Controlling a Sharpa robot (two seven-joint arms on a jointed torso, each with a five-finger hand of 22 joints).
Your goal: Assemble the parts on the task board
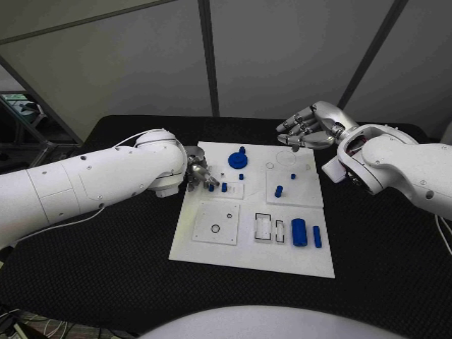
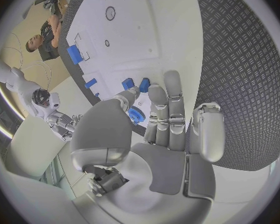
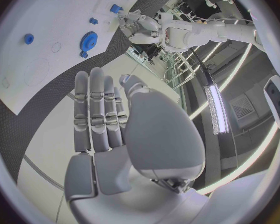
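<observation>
Insertion step: left hand (image 1: 198,171) empty by the small blue parts (image 2: 135,115) over task board (image 1: 248,256)'s left edge, right hand (image 1: 309,127) spread empty beyond far edge; next, draw left hand back, leaving the blue parts in place.

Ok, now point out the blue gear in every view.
Head view: blue gear at the task board's far end.
Left wrist view: round blue piece by the fingers; cannot tell whether it is the gear.
Right wrist view: gear on the board.
Shared landmark: the white task board.
</observation>
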